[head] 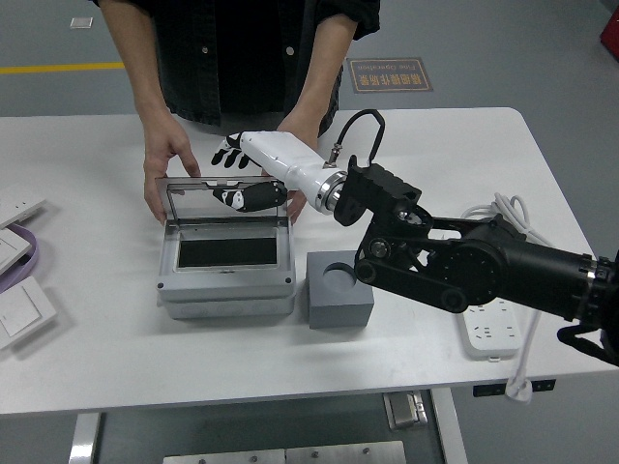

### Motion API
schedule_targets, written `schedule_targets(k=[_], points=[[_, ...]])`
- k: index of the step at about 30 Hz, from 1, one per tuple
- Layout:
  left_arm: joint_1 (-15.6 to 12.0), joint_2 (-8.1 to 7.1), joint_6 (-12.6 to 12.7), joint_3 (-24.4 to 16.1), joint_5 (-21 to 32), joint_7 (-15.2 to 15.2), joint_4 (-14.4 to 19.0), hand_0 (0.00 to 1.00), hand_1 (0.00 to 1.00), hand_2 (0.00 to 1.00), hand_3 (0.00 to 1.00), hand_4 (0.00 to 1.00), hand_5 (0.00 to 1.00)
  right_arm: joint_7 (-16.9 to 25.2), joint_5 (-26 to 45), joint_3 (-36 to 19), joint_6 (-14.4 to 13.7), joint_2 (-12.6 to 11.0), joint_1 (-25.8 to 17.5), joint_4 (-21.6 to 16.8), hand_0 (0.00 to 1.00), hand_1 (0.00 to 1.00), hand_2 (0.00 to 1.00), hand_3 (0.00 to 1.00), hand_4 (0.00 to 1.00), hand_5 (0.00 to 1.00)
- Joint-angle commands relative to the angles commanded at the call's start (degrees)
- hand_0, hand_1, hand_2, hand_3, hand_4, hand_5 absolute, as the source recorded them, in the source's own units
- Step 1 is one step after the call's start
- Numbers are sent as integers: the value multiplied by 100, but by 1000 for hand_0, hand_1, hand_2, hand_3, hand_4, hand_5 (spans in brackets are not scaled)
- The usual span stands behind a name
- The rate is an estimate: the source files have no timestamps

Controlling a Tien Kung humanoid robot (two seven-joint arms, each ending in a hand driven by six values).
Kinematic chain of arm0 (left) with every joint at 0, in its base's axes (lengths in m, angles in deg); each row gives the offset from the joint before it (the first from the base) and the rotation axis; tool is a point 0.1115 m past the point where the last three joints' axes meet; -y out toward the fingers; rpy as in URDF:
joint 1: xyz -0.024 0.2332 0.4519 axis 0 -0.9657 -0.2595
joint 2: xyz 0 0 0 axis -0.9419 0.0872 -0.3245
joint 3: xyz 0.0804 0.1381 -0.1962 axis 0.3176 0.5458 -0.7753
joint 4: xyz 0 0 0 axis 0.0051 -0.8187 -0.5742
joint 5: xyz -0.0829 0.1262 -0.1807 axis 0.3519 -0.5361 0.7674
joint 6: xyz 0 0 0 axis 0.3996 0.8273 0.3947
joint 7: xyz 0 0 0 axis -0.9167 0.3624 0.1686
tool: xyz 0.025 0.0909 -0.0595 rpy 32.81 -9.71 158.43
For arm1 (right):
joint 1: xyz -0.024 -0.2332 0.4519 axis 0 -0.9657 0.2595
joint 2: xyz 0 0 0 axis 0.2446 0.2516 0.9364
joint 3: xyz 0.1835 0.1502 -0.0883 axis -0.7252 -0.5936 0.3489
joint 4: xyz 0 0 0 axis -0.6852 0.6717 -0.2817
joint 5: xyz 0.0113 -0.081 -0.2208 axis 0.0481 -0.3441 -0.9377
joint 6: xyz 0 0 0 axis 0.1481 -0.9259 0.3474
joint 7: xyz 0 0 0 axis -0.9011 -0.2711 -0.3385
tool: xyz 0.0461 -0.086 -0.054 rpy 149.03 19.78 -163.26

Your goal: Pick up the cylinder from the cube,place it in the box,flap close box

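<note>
The grey box (224, 282) sits at centre left with its clear lid (193, 201) standing upright at the back edge. My right hand (239, 172) reaches in from the right and is open. Its black fingers (228, 153) hang behind the lid's top edge and the thumb (250, 197) lies against the lid pane. The grey cube (340, 298) stands right of the box, and its round hole (338, 275) is empty. I see no cylinder; the box's inside shows only a dark rectangle (225, 252). A person's hands (162, 164) hold the box at both back corners.
White wall switches (21, 311) and a purple strap (27, 259) lie at the left edge. A white power strip (491, 335) with its coiled cable (505, 215) lies at the right, partly under my black forearm (484, 271).
</note>
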Motion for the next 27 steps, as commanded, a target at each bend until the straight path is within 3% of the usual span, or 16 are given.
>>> schedule_targets(k=[16, 27], points=[[5, 33, 0, -98, -158, 26, 16, 584, 567, 549, 611, 651, 202, 31, -42, -57, -61, -46, -249, -162, 633, 606, 649, 662, 709, 395], [-4, 38, -1, -175, -238, 36, 20, 584, 567, 548, 611, 651, 200, -5, 119, -265, -124, -397, -615, -1121, 618, 603, 650, 662, 708, 394]])
